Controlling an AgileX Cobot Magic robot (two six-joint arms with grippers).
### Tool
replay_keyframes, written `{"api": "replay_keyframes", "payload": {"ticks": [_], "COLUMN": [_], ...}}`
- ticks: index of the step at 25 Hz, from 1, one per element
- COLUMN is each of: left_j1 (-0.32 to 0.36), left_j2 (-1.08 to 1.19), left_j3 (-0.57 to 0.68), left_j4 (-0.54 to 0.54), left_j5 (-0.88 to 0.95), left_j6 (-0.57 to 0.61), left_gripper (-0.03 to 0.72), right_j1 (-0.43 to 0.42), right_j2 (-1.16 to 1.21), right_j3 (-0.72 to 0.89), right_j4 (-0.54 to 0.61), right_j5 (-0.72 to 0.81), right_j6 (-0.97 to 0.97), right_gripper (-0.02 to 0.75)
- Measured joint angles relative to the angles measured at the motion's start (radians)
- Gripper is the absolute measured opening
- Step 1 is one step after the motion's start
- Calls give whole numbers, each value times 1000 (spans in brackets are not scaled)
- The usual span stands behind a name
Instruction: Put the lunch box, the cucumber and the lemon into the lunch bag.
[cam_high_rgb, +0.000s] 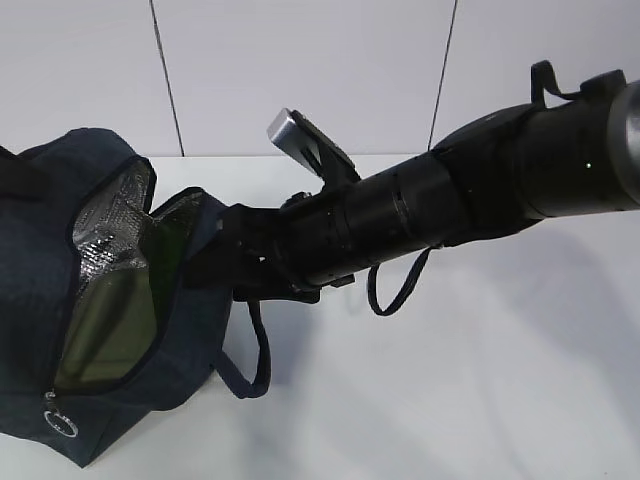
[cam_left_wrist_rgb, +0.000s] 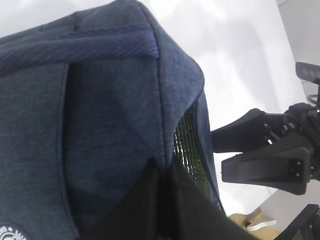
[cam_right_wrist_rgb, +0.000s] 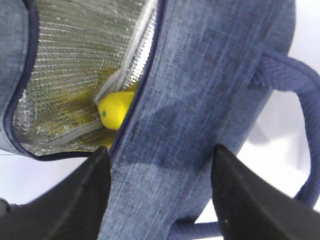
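Observation:
The navy lunch bag (cam_high_rgb: 40, 260) stands open at the left, its foil lining showing. The lunch box, with its pale green lid (cam_high_rgb: 105, 335), sits inside it. The lemon (cam_right_wrist_rgb: 116, 110) lies inside against the foil, by the zipper edge. I cannot make out the cucumber. My right gripper (cam_right_wrist_rgb: 160, 170) is open, its fingers (cam_right_wrist_rgb: 92, 192) straddling the bag's near wall (cam_right_wrist_rgb: 200, 100) at the opening; it also shows in the exterior view (cam_high_rgb: 215, 262) and the left wrist view (cam_left_wrist_rgb: 220, 150). My left gripper (cam_left_wrist_rgb: 162, 200) is shut, pinching the bag's fabric (cam_left_wrist_rgb: 100, 125) near the rim.
The bag's strap handle (cam_high_rgb: 255, 365) hangs on the white table (cam_high_rgb: 450, 400). The zipper's ring pull (cam_high_rgb: 60, 425) hangs at the bag's front. The right arm (cam_high_rgb: 480, 190) spans the view from the right. A pale wooden piece (cam_left_wrist_rgb: 250, 220) lies beyond the table.

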Motion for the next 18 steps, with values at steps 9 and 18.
{"api": "replay_keyframes", "payload": {"ticks": [9,18], "left_j1": [0,0], "left_j2": [0,0], "left_j3": [0,0], "left_j4": [10,16], "left_j5": [-2,-4], "left_j6": [0,0], "left_gripper": [1,1], "right_j1": [0,0], "right_j2": [0,75], "right_j3": [46,53], "right_j4": [66,261], "right_j5": [-32,78], "right_j6": [-64,-194], "right_gripper": [417,329]}}
